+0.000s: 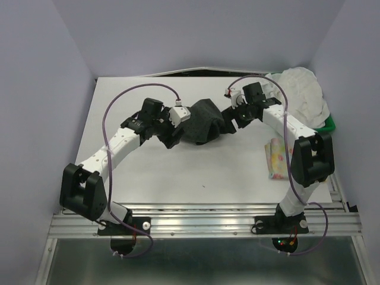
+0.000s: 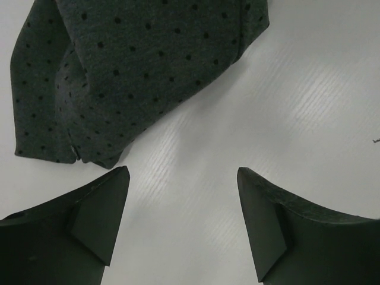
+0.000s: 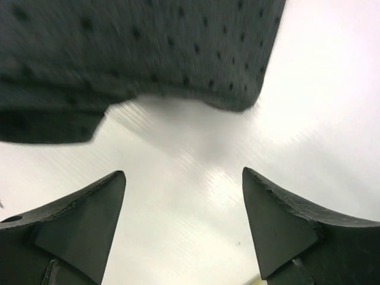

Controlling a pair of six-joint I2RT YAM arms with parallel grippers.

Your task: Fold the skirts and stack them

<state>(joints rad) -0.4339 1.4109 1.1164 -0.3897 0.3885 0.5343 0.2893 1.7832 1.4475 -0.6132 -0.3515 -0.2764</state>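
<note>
White table (image 1: 178, 172): dark dotted skirt (image 2: 136, 71) lies toward its far edge, between the left gripper (image 2: 183, 178) and right gripper (image 3: 184, 181), both spread wide, holding nothing

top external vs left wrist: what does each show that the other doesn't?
Only top external: the white skirt at far right with the green tray edge showing under it, the floral skirt beside the right arm, and both arms whole. Only left wrist: the black dots and hem of the charcoal skirt, and the left gripper open with nothing between its jaws. Both: the charcoal skirt and the table.
</note>
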